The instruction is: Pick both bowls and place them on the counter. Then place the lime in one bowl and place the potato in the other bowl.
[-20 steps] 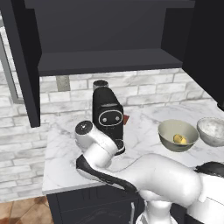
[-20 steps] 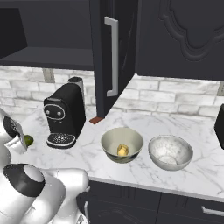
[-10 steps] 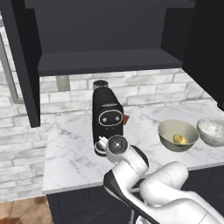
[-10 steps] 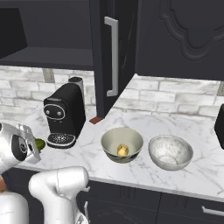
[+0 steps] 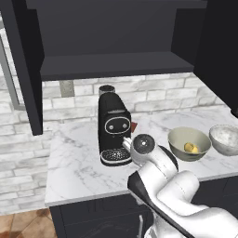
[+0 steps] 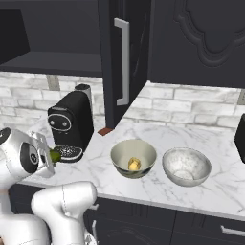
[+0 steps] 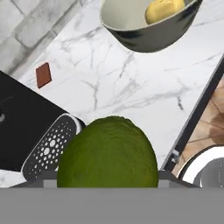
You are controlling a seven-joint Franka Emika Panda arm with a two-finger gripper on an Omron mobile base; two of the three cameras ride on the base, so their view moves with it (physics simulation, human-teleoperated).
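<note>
A simulated kitchen: a white marble table [image 5: 83,162] with grey veins tops dark cabinet fronts, backed by pale brick, with dark upper cabinets and a dark shelf board [image 5: 116,65] above. No brand, label or writing can be read anywhere; the black coffee machine [image 5: 113,128] bears only two round dots and a curved mark on its front.

Taking the coffee machine as landmark: the olive-beige bowl [image 6: 133,158] stands on the table to its right, upright, with the yellow potato [image 6: 134,164] lying inside it. The white-grey marbled bowl [image 6: 186,166] stands further from the machine, just beside the olive-beige bowl and apart from it, upright. A small reddish-brown block [image 6: 105,130] lies on the table at the machine's right, by the foot of the open cabinet door [image 6: 119,62].

The fingers [image 6: 51,155] hang just in front of the machine's perforated drip tray [image 7: 48,148], at the table's front edge, and hold the lime [image 7: 108,154] between them. In the hand view the green ball fills the space between the fingers, above the marble, with the olive-beige bowl and potato beyond it.
</note>
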